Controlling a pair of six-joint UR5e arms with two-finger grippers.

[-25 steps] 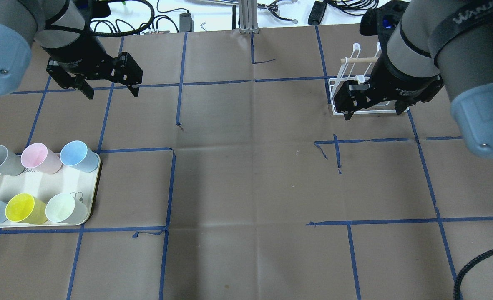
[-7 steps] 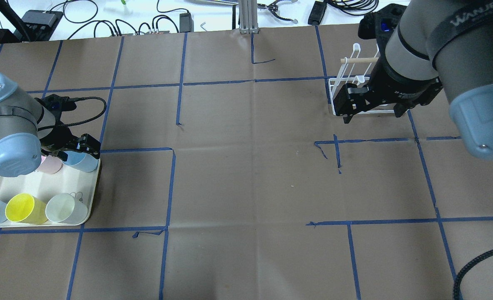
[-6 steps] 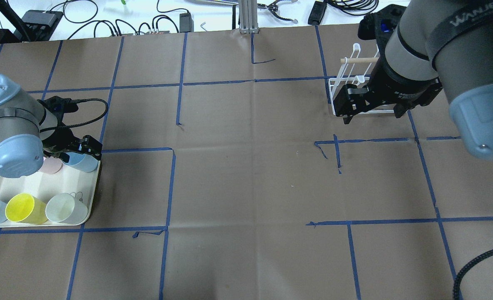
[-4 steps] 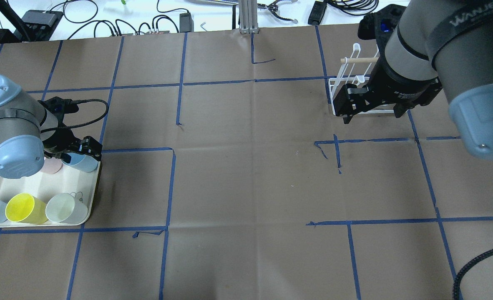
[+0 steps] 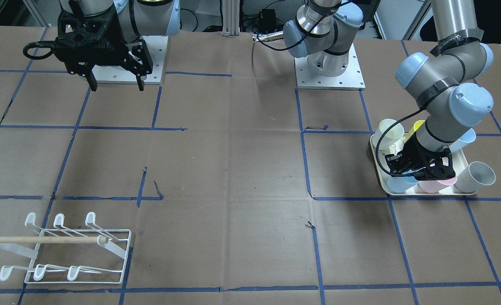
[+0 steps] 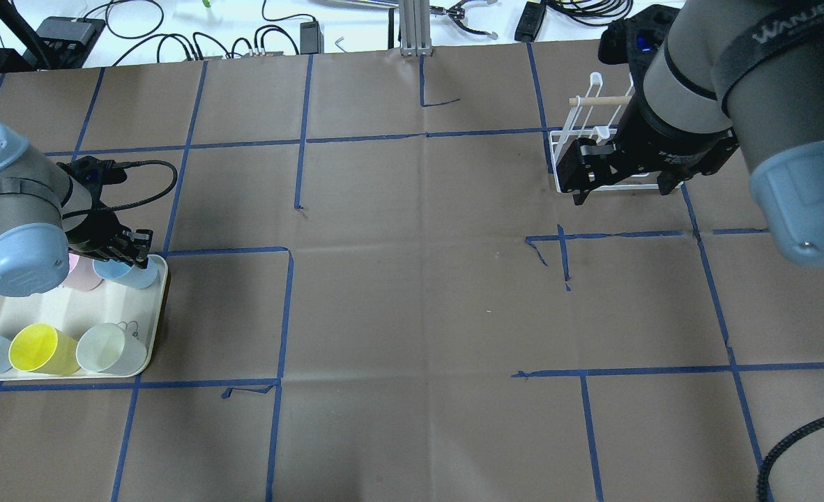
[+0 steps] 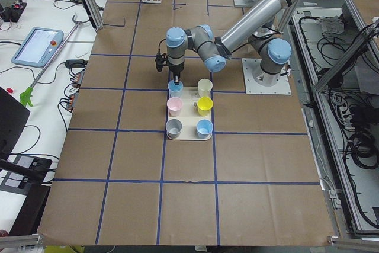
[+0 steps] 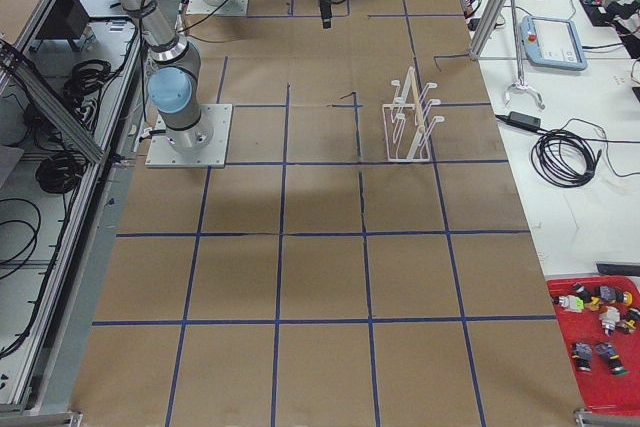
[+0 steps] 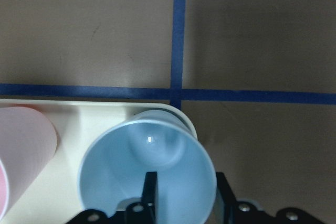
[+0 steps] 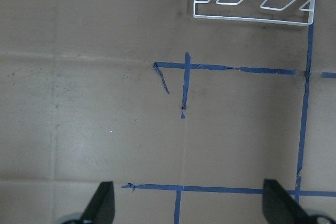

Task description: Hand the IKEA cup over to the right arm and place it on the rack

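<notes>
Straddling the blue cup's [image 9: 118, 182] rim beside 5 crowded cups [image 6: 39, 348], the left gripper [image 9: 185, 182] looks half-closed; right gripper [image 10: 189, 203] gapes.

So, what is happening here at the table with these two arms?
The left arm is picking up a cup. The left pincer is down at the cream tray, with one finger inside the light-blue cup and the other outside its wall. A gap shows at the inner finger, so the cup does not look clamped yet. It stands on the tray beside the pink cup. The right pincer hangs open and holds nothing. The white rack holds no cup.
</notes>
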